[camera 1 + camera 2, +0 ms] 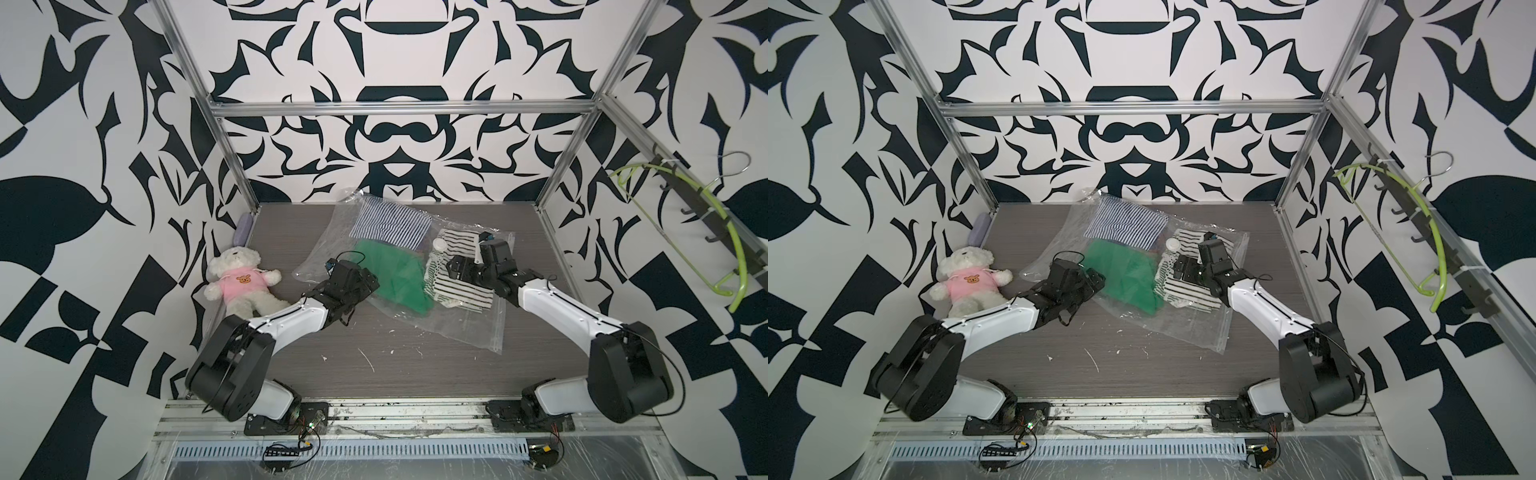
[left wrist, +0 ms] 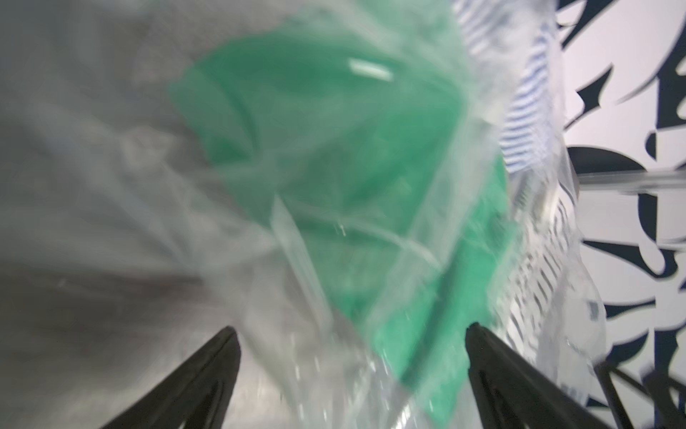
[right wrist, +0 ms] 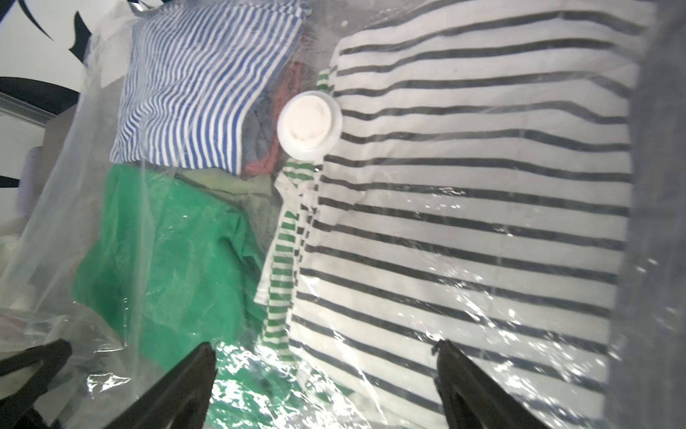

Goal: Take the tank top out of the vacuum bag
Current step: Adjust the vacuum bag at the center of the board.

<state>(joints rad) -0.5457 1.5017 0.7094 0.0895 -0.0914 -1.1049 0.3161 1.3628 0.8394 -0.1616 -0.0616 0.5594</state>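
I'm looking into a robot lab cell.
Aluminium frame (image 1: 399, 109), black-and-white patterned walls (image 1: 399, 50), mounting rail (image 1: 407, 419) along the bench (image 1: 415, 365) edge.

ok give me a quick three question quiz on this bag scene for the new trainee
1. True or false: the green garment lies inside the vacuum bag.
2. What lies outside the bag? A mug, B teddy bear, C shoe.
3. Fill in: the left gripper and right gripper both have jaws standing ____.
Key: 1 true; 2 B; 3 open.
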